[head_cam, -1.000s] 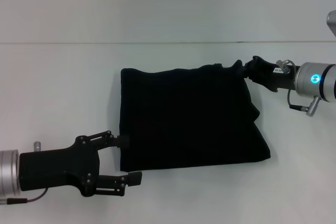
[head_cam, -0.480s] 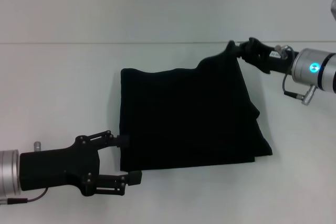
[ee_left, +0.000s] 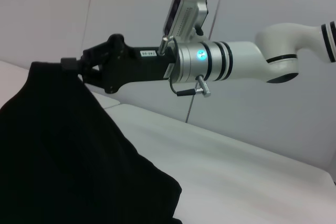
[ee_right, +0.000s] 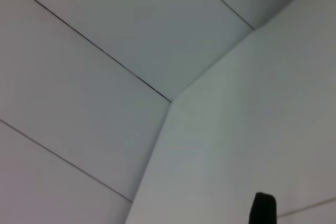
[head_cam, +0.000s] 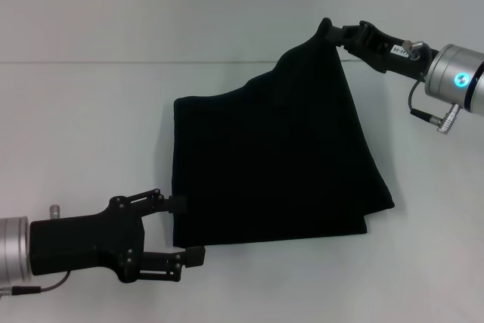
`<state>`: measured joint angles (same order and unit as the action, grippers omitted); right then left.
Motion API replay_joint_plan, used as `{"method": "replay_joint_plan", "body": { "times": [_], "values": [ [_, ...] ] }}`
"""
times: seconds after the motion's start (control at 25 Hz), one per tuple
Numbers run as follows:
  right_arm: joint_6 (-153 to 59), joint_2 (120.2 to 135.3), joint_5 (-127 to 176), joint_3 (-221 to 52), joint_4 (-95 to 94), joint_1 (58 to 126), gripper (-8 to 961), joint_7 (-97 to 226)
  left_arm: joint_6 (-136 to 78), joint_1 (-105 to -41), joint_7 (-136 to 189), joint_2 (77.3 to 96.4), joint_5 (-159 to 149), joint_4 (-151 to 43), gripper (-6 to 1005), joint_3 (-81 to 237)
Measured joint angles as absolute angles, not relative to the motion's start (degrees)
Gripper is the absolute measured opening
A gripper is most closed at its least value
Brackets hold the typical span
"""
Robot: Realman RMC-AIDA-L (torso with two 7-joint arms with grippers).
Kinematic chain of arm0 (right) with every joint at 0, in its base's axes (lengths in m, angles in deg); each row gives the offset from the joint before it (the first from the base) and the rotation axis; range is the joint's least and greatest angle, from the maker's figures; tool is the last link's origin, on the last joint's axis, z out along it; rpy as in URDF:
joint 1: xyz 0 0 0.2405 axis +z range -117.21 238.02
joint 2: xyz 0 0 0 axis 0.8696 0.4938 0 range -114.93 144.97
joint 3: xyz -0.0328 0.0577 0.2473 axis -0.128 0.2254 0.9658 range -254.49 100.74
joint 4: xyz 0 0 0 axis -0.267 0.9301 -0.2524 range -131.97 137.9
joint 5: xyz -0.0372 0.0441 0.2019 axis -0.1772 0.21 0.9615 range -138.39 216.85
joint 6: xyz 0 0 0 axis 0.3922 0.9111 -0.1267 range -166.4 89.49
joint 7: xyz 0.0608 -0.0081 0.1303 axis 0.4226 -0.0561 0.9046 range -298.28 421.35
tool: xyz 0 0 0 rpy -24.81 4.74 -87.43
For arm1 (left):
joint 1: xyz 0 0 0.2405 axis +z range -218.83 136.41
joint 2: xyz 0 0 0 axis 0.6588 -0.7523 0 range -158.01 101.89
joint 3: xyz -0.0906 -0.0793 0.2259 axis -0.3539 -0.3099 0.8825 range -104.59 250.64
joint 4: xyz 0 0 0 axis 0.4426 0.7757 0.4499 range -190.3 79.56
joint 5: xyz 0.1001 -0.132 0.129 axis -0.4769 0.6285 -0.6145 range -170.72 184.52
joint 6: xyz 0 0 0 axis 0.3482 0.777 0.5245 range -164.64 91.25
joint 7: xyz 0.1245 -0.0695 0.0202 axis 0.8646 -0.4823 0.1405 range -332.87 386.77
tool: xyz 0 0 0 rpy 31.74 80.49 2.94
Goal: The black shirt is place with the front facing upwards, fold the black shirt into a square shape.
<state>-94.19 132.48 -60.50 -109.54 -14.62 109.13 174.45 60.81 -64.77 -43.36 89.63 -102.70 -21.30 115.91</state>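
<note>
The black shirt [head_cam: 272, 172] lies folded on the white table [head_cam: 91, 111], with no print showing. Its far right corner is pulled up into a peak. My right gripper [head_cam: 330, 34] is shut on that corner and holds it above the table. The left wrist view shows the same pinch, with the right gripper [ee_left: 71, 65] at the top of the hanging black shirt [ee_left: 52, 156]. My left gripper [head_cam: 187, 229] hovers above the shirt's near left corner. It is open, one finger at the left edge and the other by the near edge.
The table's back edge [head_cam: 113, 62] runs behind the shirt, with a plain white wall [head_cam: 227, 5] beyond it. The right wrist view holds only white wall panels [ee_right: 131, 51] and a small dark tip [ee_right: 262, 211].
My right gripper has risen and drawn back, lifting the shirt's far right corner from table height into a tall peak. The left gripper has stayed in place.
</note>
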Motion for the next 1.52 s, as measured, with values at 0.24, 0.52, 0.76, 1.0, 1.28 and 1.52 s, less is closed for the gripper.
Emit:
{"method": "replay_joint_plan", "body": {
  "times": [0.24, 0.52, 0.76, 1.0, 1.28, 1.52],
  "values": [
    [-91.1, 132.42, -60.0, -109.9, -14.6, 109.2, 24, 173.1, 60.5, -65.0, -43.4, 89.77, -102.7, -21.4, 953, 116.0],
    [-81.5, 133.70, -60.1, -110.0, -14.1, 110.2, 26, 170.9, 60.5, -65.1, -43.6, 89.97, -102.7, -21.4, 952, 116.1],
    [-76.9, 134.70, -60.0, -110.1, -13.1, 111.6, 27, 169.3, 60.5, -65.1, -44.1, 89.97, -102.7, -21.5, 951, 116.3],
    [-73.0, 134.80, -60.0, -110.1, -10.9, 112.3, 29, 169.0, 60.4, -65.0, -44.1, 89.97, -102.7, -21.9, 950, 116.0],
    [-69.5, 134.86, -60.0, -110.1, -9.4, 112.2, 31, 169.0, 60.4, -65.1, -44.2, 89.97, -102.7, -22.3, 951, 116.0],
    [-68.8, 135.06, -59.9, -109.7, -9.3, 111.3, 144, 169.2, 60.4, -65.2, -44.2, 90.03, -102.7, -22.9, 950, 115.9]
  ]
}}
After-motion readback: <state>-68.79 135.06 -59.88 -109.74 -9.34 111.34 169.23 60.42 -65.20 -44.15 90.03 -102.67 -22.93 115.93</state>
